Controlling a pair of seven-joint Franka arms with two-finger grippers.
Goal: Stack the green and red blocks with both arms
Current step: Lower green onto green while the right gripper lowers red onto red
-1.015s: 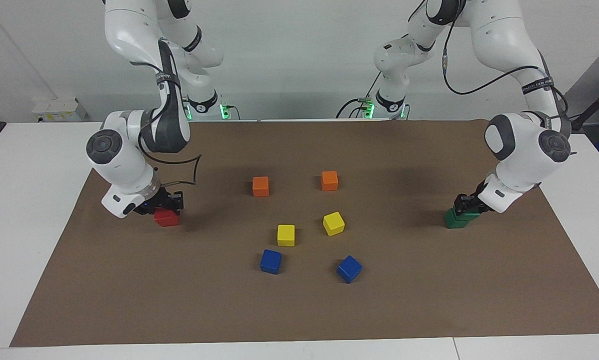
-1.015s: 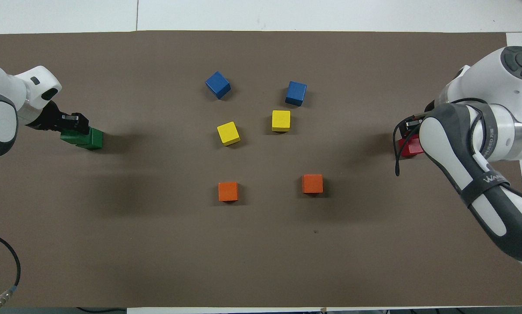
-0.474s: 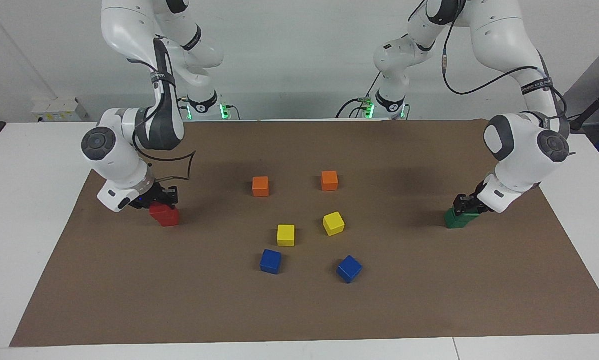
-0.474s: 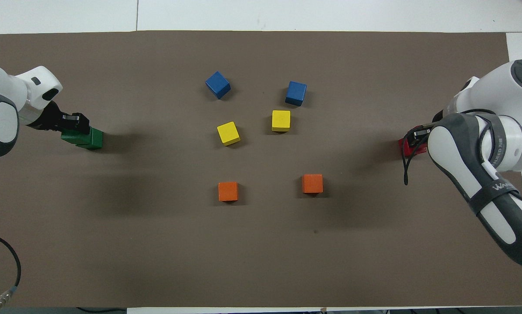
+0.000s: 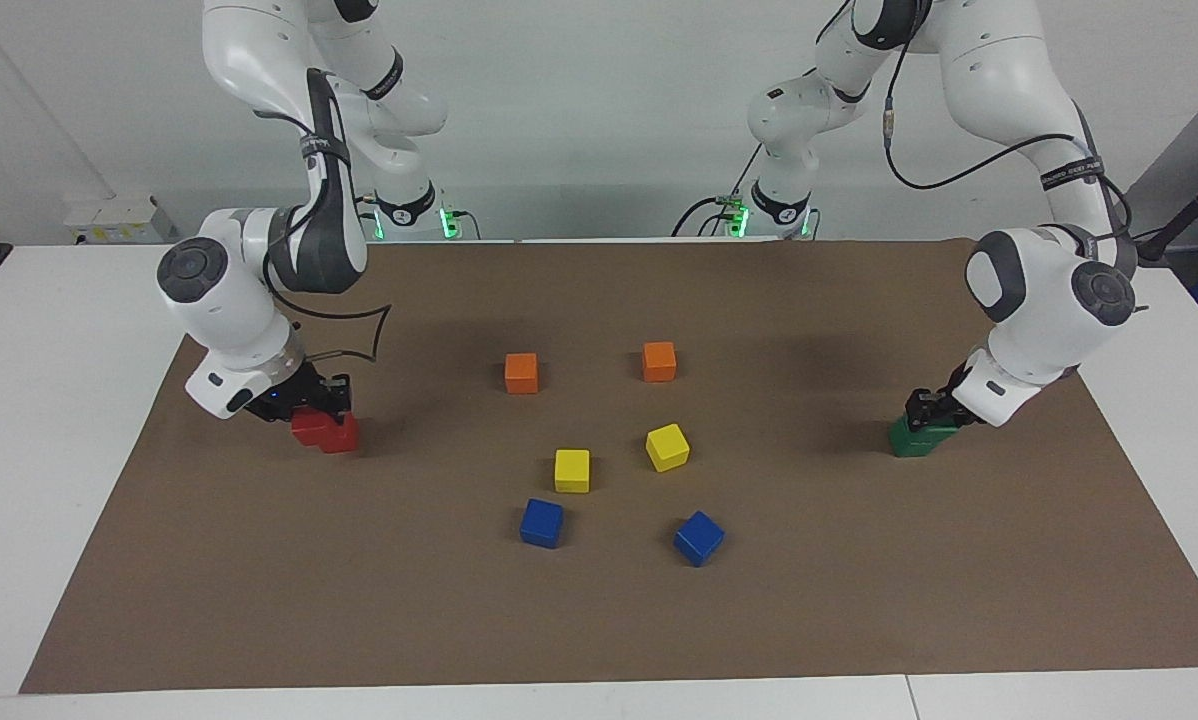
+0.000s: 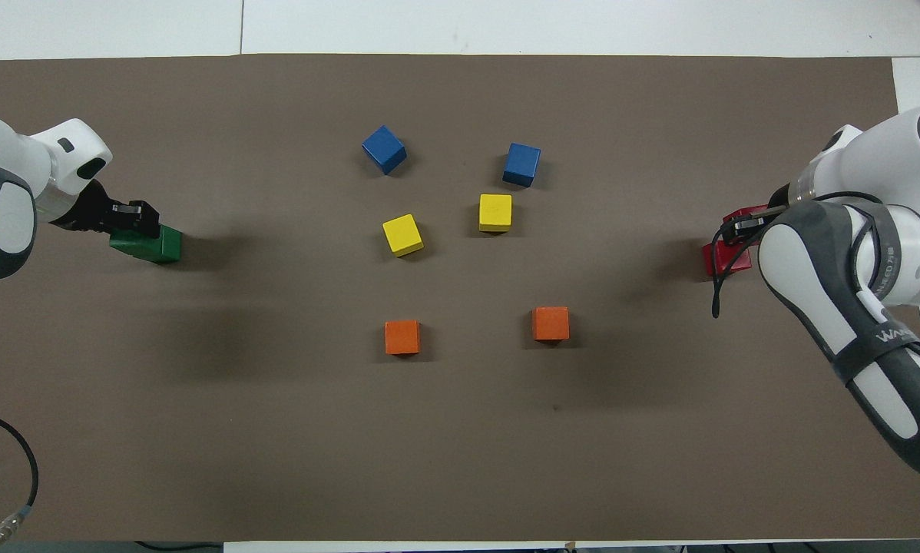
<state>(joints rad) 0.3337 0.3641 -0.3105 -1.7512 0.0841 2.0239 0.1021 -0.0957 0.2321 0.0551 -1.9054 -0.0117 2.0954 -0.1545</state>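
In the facing view the right gripper (image 5: 309, 400) was low at the right arm's end of the brown mat (image 5: 599, 620), its fingertips closed on a red block (image 5: 306, 427) that sat against a second red block (image 5: 340, 434); whether the gripped one was resting on its neighbour or just beside it could not be told. At the left arm's end the left gripper (image 5: 925, 412) was down on the green blocks (image 5: 916, 438), closed on the upper one, which sat on the lower so that the pair read as one short stack. Between the two arms lay two orange cubes (image 5: 521, 372) nearest the robots, two yellow cubes (image 5: 572, 470) farther out, and two blue cubes (image 5: 541, 522) farthest of all, every one apart from its neighbours. In the overhead view the left gripper (image 6: 134, 217) reached in from the mat's edge, its black fingers over the green blocks (image 6: 153, 244), where only one top face and a sliver of the block beneath showed. The right gripper (image 6: 744, 224) was largely hidden by its own forearm; the red blocks (image 6: 725, 257) showed as an offset pair at the mat's edge, one peeking out above the other. The orange cubes (image 6: 402, 337), yellow cubes (image 6: 402, 234) and blue cubes (image 6: 384, 149) sat in the middle of the mat.
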